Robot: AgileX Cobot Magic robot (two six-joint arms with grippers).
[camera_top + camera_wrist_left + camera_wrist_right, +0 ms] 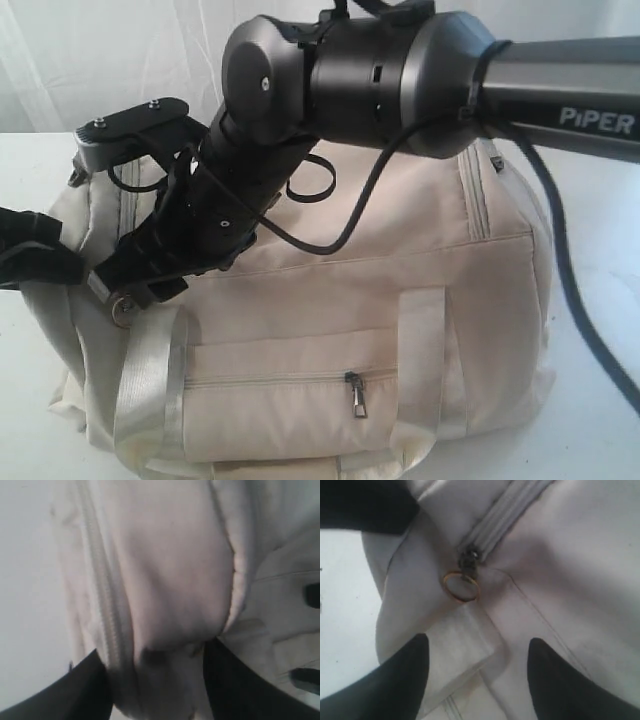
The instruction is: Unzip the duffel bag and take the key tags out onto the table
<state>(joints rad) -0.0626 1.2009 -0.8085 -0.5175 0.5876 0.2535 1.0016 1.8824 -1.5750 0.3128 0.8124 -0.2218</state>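
- I see the duffel bag sitting on the white tabletop, its top zipper shut.
- My right gripper hangs spread apart over the brass-ringed zipper pull at the bag's end.
- My left gripper is spread too, with bag fabric bulging between its fingers.

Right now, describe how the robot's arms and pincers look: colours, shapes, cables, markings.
The right arm is dark grey with rounded cylindrical joints; its paler link carries white PIPER lettering. Black cables loop alongside. A grey screwed bracket sits at the wrist. Right pincer and left pincer have black tapering fingers.
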